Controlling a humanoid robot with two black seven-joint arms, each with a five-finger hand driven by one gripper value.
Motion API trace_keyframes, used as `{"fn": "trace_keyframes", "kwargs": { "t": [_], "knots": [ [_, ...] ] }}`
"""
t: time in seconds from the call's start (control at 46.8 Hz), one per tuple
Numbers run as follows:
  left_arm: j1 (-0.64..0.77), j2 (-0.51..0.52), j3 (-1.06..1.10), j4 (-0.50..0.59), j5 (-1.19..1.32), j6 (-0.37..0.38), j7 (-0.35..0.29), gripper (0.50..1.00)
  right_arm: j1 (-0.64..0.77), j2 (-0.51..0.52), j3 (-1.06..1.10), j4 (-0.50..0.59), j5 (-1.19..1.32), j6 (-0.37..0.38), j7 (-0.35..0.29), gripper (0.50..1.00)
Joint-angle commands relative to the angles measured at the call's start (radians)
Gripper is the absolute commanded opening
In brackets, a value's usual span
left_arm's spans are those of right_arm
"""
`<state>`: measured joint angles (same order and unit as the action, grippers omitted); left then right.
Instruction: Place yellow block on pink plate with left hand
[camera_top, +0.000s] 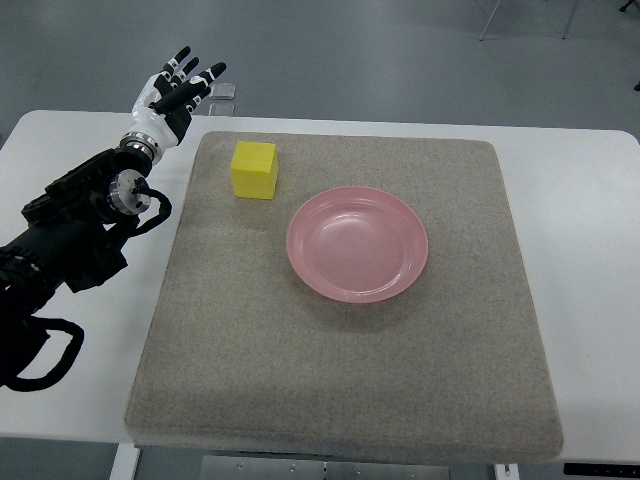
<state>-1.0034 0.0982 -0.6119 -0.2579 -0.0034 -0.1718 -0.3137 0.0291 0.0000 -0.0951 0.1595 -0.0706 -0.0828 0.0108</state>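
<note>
Grey mat (340, 380) covers the white bench (580, 220). One pink plate (357, 243) sits on it, holding nothing. One yellow block (254, 170) rests on the mat, near the plate's upper left. Left hand (172, 98) hovers beyond the mat's corner, fingers (180, 58) spread apart, grasping nothing.
</note>
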Motion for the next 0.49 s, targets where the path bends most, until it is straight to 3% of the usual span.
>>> {"fn": "trace_keyframes", "kwargs": {
  "t": [0.0,0.471],
  "knots": [
    [0.000,0.000,0.003,0.000,0.002,0.000,-0.001,0.992,0.000,0.000,0.000,0.000,0.000,0.000,0.000,0.924],
    [0.034,-0.003,0.001,-0.009,-0.001,-0.003,-0.001,0.994,0.000,0.000,0.000,0.000,0.000,0.000,0.000,0.924]
  ]
}}
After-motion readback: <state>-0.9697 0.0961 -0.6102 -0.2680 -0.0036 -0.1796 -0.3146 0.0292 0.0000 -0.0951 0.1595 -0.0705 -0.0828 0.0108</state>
